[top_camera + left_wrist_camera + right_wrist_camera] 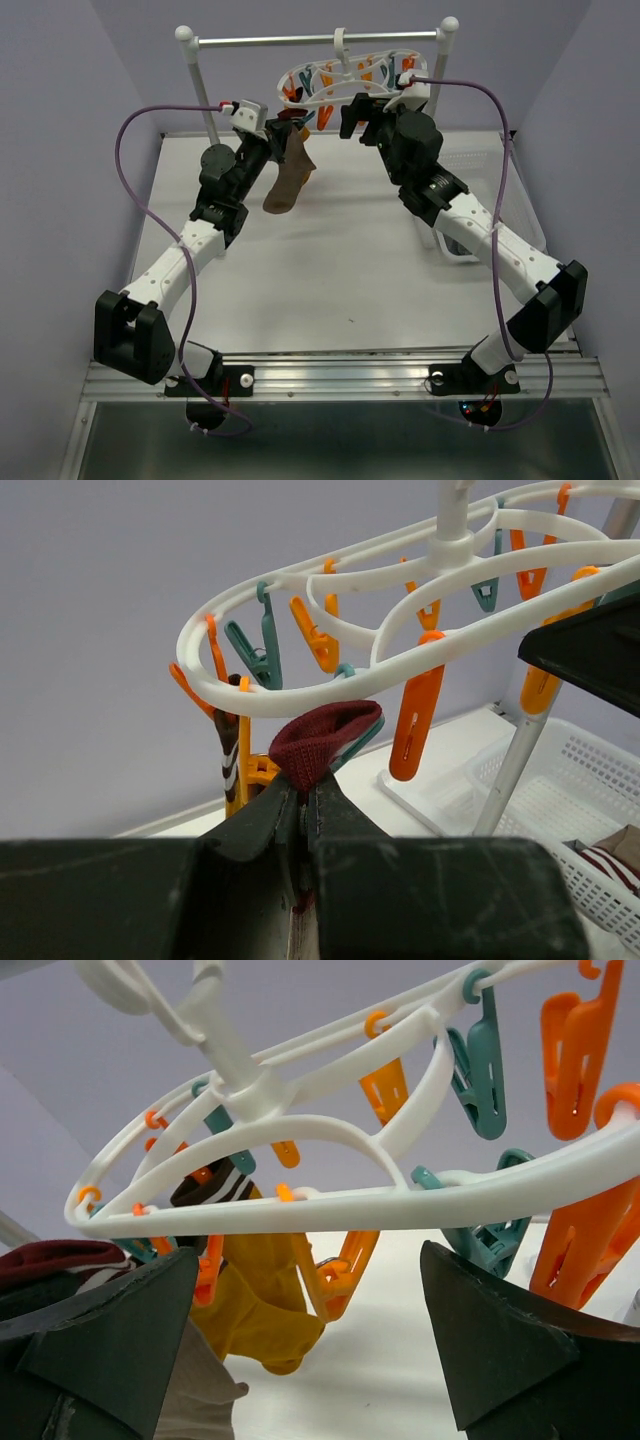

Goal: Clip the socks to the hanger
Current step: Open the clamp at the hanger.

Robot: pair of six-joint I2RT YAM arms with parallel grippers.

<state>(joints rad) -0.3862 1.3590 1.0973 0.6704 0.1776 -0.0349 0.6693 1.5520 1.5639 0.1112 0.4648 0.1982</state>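
The left gripper is clamped on the maroon cuff of a sock, its fingers pressed together and the fabric bunched just above their tips. A teal clip hangs right at that cuff, touching it or nearly so. The clip hangs from the near rim of the hanger, which lies directly above and slightly beyond the fingers. The oval's long axis runs off to this gripper's right. In the overhead view the sock's brown body dangles straight down below the gripper. The right gripper stands wide apart and holds nothing, with the rim just above and ahead of it. It looks like the free hand to squeeze the clip open. A mustard sock with a striped cuff hangs clipped beyond it, to its left.
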